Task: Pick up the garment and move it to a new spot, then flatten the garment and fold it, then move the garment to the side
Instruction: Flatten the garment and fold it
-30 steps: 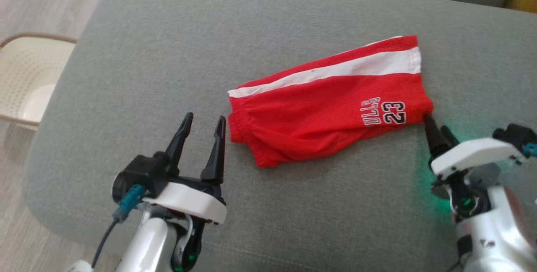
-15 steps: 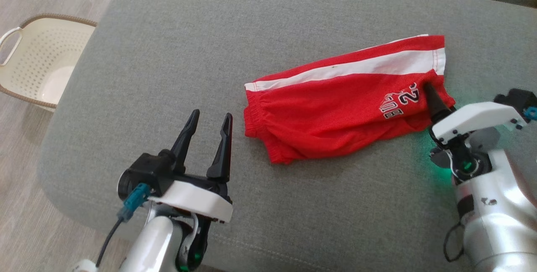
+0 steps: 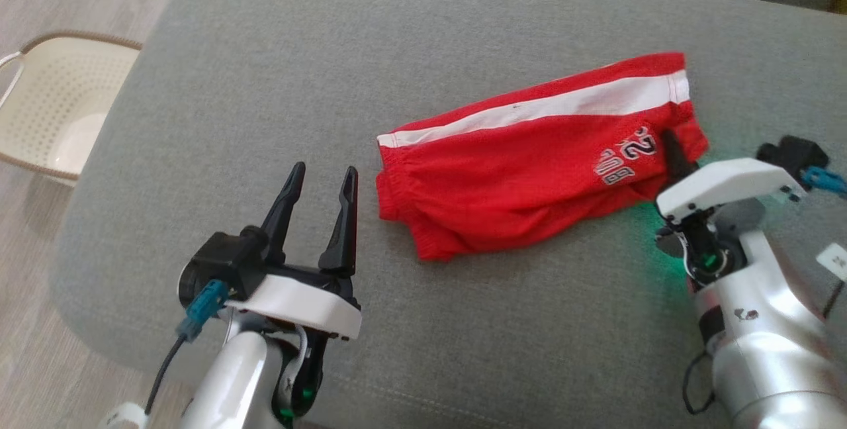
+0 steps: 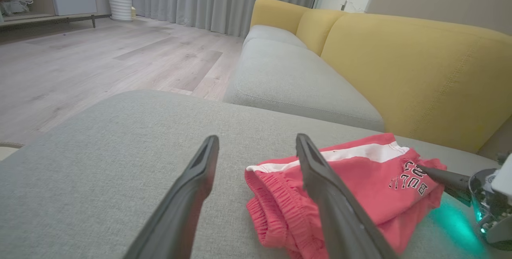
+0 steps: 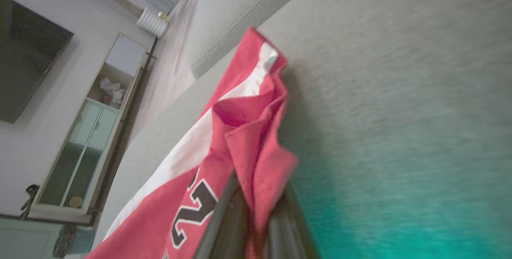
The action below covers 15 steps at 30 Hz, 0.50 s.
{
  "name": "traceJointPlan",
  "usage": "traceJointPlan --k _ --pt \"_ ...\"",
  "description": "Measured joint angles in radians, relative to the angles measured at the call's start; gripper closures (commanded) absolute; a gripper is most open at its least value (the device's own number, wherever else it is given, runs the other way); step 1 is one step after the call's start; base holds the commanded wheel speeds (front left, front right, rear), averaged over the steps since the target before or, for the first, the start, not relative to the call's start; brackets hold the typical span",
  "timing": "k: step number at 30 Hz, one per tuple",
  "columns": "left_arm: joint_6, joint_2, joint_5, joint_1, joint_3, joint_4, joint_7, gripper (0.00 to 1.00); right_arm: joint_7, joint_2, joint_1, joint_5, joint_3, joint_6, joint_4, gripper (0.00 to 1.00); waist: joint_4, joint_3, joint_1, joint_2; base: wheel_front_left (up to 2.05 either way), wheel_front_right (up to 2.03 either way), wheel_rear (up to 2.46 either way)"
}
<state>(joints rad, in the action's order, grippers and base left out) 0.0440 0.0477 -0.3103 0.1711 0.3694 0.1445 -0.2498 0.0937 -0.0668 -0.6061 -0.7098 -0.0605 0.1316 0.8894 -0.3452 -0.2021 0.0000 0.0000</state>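
Jaws of the left gripper (image 3: 324, 171) stand wide and empty toward the front-left corner of the cushion (image 3: 331, 51); the red shorts (image 3: 516, 164) lie right of centre. The right gripper (image 3: 669, 147) pinches only a thin hem fold — a lift could slip it free.

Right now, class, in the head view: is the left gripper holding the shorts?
No, the left gripper stands open beside the shorts, with a gap between its fingers and the cloth.

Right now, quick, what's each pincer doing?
Left pincer: open, holding nothing.
Right pincer: shut on the hem of the shorts.
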Motion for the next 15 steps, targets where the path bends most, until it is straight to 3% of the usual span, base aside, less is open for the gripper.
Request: traceJointPlan --k 15 --pt "-0.018 0.0 0.02 -0.021 -0.034 0.016 0.0 0.0 -0.165 -0.04 0.168 0.083 -0.191 0.0 0.008 1.0 0.1 0.072 0.0 0.0 0.0 0.0 0.0"
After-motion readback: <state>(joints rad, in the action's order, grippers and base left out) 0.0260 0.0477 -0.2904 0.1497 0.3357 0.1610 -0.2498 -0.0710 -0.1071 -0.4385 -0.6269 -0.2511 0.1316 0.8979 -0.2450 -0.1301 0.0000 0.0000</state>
